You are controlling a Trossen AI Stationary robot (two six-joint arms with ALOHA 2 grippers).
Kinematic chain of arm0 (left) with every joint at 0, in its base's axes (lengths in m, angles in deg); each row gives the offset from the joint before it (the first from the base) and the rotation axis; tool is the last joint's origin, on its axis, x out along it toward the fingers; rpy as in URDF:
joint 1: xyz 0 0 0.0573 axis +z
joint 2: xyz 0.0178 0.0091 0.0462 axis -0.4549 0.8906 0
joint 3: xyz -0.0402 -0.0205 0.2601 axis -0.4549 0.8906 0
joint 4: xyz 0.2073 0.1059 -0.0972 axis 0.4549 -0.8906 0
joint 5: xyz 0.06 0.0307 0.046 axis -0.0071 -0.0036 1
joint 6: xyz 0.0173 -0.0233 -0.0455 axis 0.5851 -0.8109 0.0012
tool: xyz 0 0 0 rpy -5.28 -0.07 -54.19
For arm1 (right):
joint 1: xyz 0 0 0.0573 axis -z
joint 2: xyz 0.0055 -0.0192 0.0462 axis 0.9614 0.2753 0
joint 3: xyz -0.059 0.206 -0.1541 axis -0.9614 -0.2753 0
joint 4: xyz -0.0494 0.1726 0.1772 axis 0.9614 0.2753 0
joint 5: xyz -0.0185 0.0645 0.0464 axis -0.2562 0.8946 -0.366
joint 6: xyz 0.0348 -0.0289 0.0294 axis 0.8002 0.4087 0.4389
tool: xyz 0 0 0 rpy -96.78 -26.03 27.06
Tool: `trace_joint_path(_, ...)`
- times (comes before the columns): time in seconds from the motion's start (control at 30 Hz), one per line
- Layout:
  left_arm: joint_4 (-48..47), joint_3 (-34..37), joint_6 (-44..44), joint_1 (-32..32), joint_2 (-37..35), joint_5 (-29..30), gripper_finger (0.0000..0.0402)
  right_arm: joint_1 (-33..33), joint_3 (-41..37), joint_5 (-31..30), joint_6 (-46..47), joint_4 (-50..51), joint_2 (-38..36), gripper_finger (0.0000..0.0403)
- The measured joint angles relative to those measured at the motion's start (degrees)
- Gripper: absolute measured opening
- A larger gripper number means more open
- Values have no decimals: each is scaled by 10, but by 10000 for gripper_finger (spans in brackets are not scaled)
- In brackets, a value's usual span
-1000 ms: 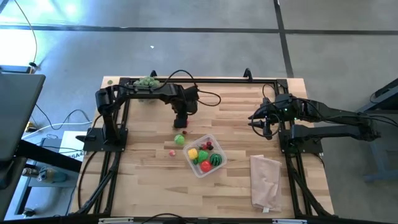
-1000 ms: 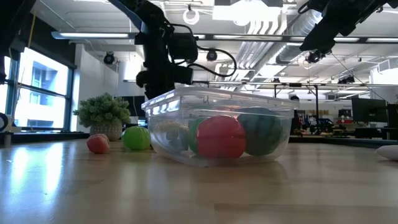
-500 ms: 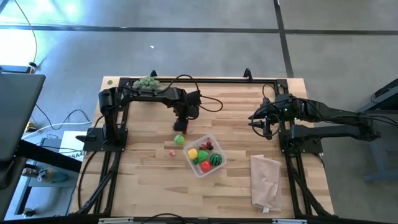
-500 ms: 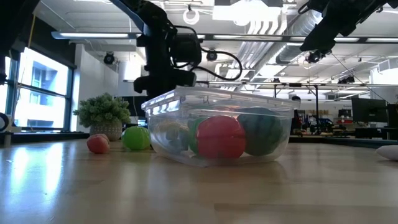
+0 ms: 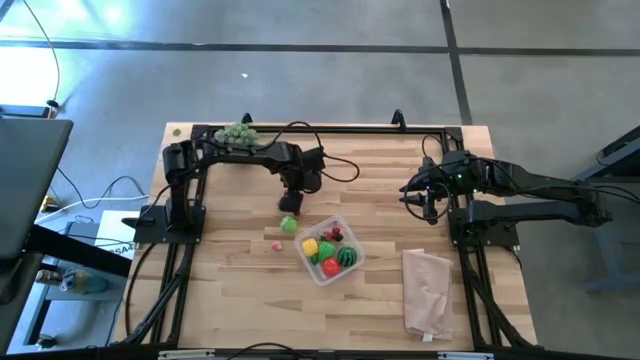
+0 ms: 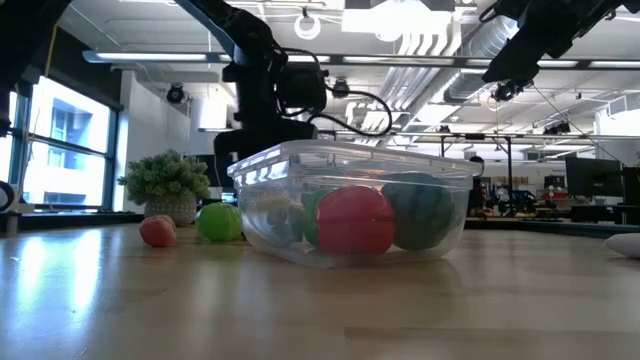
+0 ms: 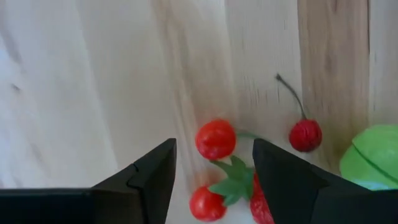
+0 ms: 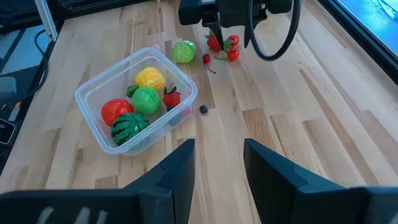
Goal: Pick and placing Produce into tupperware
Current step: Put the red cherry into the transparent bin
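Left gripper (image 7: 214, 171) over red cherry cluster (image 7: 216, 139)
Fingers spread around the cluster, just beyond the tupperware (image 5: 328, 249); right gripper (image 8: 217, 165) waits apart, fingers parted.

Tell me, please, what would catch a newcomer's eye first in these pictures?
The clear tupperware mid-table, filled with bright toy produce: a yellow piece, a red ball and a striped watermelon ball. Just beyond it the left gripper hangs open over a cluster of red cherries, with a green ball beside them.
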Motion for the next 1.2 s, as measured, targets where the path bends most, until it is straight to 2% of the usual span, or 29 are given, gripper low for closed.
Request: trace_joint_path(1.2, 18, 0, -9, -2, 42, 9, 193, 0, 0, 0, 0, 2, 0, 129)
